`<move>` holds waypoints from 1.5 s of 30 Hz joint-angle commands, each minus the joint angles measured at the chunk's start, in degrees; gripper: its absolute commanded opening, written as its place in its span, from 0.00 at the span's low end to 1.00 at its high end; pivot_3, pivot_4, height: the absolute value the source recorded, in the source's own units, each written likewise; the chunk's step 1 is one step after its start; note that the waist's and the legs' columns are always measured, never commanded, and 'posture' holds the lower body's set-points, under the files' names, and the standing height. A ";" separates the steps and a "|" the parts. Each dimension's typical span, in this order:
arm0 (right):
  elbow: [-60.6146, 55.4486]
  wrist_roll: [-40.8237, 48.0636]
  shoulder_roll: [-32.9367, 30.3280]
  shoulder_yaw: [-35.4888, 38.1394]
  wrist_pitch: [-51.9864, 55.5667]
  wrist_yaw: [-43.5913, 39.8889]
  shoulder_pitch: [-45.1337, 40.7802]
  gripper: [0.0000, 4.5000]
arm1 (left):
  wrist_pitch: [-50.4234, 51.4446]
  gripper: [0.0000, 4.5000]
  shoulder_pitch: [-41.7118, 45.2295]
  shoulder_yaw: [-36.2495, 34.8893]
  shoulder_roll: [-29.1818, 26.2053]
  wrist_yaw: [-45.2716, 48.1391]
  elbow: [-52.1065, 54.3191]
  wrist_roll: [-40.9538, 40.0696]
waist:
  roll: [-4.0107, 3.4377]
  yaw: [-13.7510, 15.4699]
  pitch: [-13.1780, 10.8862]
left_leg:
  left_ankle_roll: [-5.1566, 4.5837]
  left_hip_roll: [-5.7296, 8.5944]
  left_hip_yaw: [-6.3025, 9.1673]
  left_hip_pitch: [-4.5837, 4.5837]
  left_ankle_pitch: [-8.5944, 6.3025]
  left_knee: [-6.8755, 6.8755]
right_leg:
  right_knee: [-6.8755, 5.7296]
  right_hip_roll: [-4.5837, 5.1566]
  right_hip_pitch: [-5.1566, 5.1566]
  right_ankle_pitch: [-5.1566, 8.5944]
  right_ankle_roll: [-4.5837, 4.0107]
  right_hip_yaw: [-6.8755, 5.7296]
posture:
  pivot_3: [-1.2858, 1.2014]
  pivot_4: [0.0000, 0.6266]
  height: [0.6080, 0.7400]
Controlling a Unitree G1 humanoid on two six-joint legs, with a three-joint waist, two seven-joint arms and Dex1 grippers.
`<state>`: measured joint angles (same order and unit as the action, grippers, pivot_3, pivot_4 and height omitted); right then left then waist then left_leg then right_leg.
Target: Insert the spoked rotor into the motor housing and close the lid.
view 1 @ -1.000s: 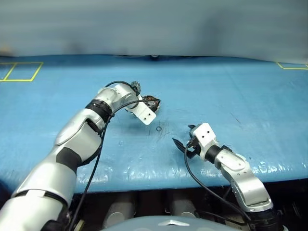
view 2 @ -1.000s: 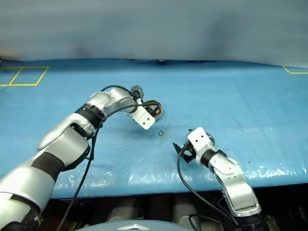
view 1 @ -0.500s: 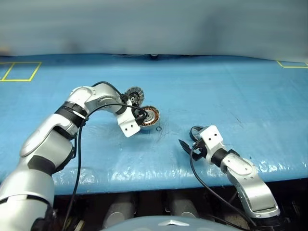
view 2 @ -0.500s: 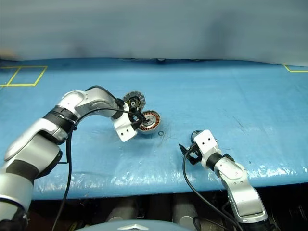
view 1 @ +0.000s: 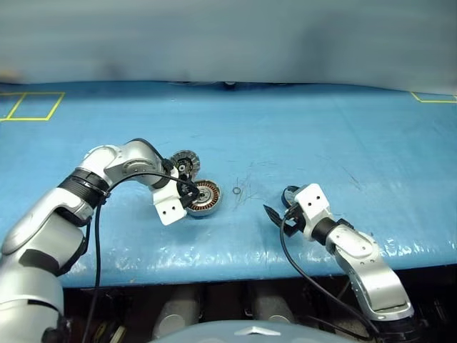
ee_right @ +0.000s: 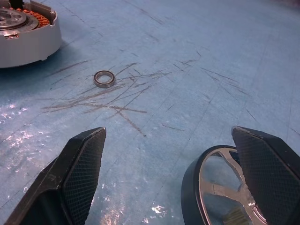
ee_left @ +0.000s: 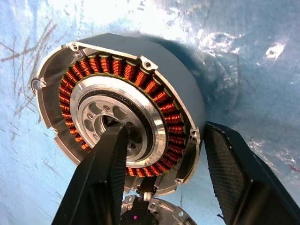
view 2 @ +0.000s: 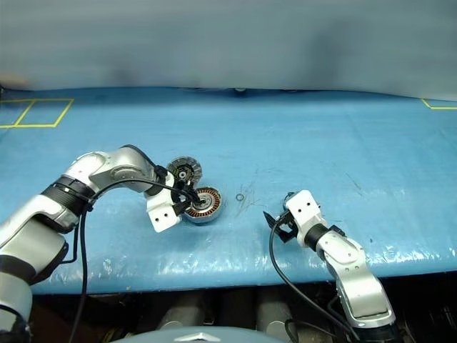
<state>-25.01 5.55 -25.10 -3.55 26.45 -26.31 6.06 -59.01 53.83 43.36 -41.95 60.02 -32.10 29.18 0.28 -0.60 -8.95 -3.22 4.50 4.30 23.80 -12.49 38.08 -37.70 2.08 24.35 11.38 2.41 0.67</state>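
The left gripper (ee_left: pixel 159 178) is gripping the motor housing (view 1: pixel 203 197), a short round silver-grey can with a ring of copper-coloured windings around a silver centre: in the left wrist view one black finger (ee_left: pixel 101 180) is reaching into the silver centre and the other is lying outside the can's wall, so the rim is sitting between them. The housing is resting on the blue sheet (view 1: pixel 321 128) covering the table, open face up. Just beside it, on the far side, the lid (view 1: pixel 185 163), a round grey disc with radial segments and a dark hub, is lying flat. The right gripper (ee_right: pixel 173 173) is standing wide open and holding nothing, low over the sheet to the right of the housing. The spoked rotor (ee_right: pixel 220 192), a flat wheel with a thick black rim and silver spokes, is lying just beside the right gripper's fingertips; the right wrist view is showing its rim and spokes close up, whereas the head views are showing it as a small dark ring behind the gripper. A tiny thin metal ring (view 1: pixel 236 191) is lying on the sheet between the housing and the right gripper. The sheet is scratched near the ring and glossy along its near edge. Yellow line markings (view 1: pixel 28 107) are showing at the far left corner, and a plain grey wall is rising behind the table.
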 commanded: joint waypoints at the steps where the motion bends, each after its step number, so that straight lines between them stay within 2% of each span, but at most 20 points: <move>1: -0.90 0.05 0.17 -0.09 -1.04 0.03 -0.72 1.00 | -3.77 0.47 1.16 -1.36 0.47 -1.06 1.28 -0.97 | 0.00 -0.01 0.00 | 0.02 0.00 0.00 -0.01 0.01 0.00 | -0.03 0.00 0.00 0.00 0.00 0.00 | 0.52 0.24 1.00; 8: -0.36 0.12 0.25 -0.10 -1.50 0.06 -1.27 1.00 | -7.65 0.98 2.52 -0.98 0.46 -1.38 -1.09 -0.26 | 0.00 -0.05 0.00 | 0.03 -0.01 -0.02 -0.12 0.03 0.01 | -0.09 -0.01 -0.07 0.02 -0.01 0.02 | 0.52 0.24 1.00; 9: -0.27 0.09 0.25 -0.16 -1.57 0.04 -1.31 1.00 | -8.24 0.99 2.67 -1.31 0.56 -2.30 -1.39 0.21 | 0.00 -0.06 0.00 | 0.02 -0.01 -0.03 -0.13 0.03 0.01 | -0.09 -0.01 -0.08 0.02 -0.01 0.02 | 0.52 0.24 1.00; 16: 0.11 0.21 0.50 -0.66 -1.92 -0.17 -1.38 1.00 | -10.58 0.99 2.88 -1.96 -0.75 -3.89 -1.68 -3.10 | 0.00 -0.07 0.00 | 0.02 0.00 -0.03 -0.14 0.04 0.00 | -0.09 0.00 -0.08 0.02 -0.01 0.02 | 0.52 0.24 1.00; 19: 0.41 0.65 0.96 -0.90 -2.27 -0.37 -1.45 1.00 | -6.82 0.99 1.77 -1.69 -3.45 0.59 1.83 -12.05 | 0.01 -0.24 0.00 | 0.02 -0.01 -0.03 -0.13 0.04 0.00 | -0.10 -0.01 -0.05 0.02 -0.01 0.02 | 0.52 0.24 1.00; 21: 0.81 1.01 1.42 -1.15 -2.54 -0.57 -1.61 1.00 | 1.83 0.99 -0.28 -2.59 -5.92 6.35 6.70 -22.14 | 0.00 -0.40 0.00 | 0.03 -0.02 -0.03 -0.14 0.04 -0.02 | -0.11 0.00 -0.05 0.03 -0.03 0.03 | 0.52 0.24 1.00; 25: 1.56 1.54 2.36 -1.72 -3.15 -0.87 -1.83 1.00 | 15.42 0.99 -4.76 -6.46 -10.41 13.09 14.38 -33.02 | 0.00 -0.68 0.00 | 0.02 -0.03 -0.03 -0.15 0.04 -0.03 | -0.11 0.00 -0.05 0.04 -0.05 0.04 | 0.52 0.24 1.00; 30: 2.53 1.42 3.99 -2.41 -3.68 -0.59 -2.42 1.00 | 33.98 0.99 -15.33 -12.76 -15.19 17.78 25.95 -43.71 | -0.01 -0.98 0.00 | 0.02 -0.05 -0.03 -0.21 0.04 -0.05 | -0.12 -0.02 -0.05 0.07 -0.09 0.04 | 0.52 0.24 1.00; 32: 2.96 1.06 4.59 -2.70 -3.84 -0.22 -2.75 1.00 | 38.17 0.99 -19.45 -15.08 -16.26 17.82 29.06 -45.18 | -0.02 -1.09 0.00 | 0.03 -0.07 -0.03 -0.25 0.04 -0.11 | -0.12 -0.02 -0.06 0.09 -0.12 0.07 | 0.52 0.24 1.00; 37: 3.36 -0.04 6.25 -3.60 -4.03 1.44 -3.50 1.00 | 48.27 0.99 -33.36 -22.56 -15.34 10.11 38.36 -48.37 | -0.04 -0.81 -0.01 | 0.06 -0.10 0.00 -0.27 0.05 -0.18 | -0.12 0.00 0.06 0.21 -0.34 0.13 | 0.52 0.24 1.00; 42: 4.97 -1.12 7.32 -3.54 -4.12 3.09 -4.85 1.00 | 56.54 0.99 -45.07 -28.55 -10.03 -2.18 43.71 -46.93 | -0.04 -0.24 -0.01 | 0.08 -0.10 0.01 -0.32 0.05 -0.20 | -0.09 0.06 0.11 0.27 -0.44 0.16 | 0.52 0.24 1.00; 45: 5.89 -0.81 7.39 -2.80 -4.04 3.52 -5.04 1.00 | 60.06 0.99 -50.21 -31.34 -4.88 -8.38 44.98 -48.30 | -0.06 0.07 0.00 | 0.10 -0.10 0.00 -0.36 0.05 -0.19 | -0.08 0.12 0.09 0.29 -0.46 0.14 | 0.52 0.24 1.00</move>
<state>-18.27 4.68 -17.77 -7.56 23.69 -23.38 1.41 -0.53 4.25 14.53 -48.00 54.83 10.52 -18.19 0.22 -0.53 -8.95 -3.12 4.40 4.31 23.44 -12.44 37.89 -37.78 2.21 24.45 11.67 1.94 0.77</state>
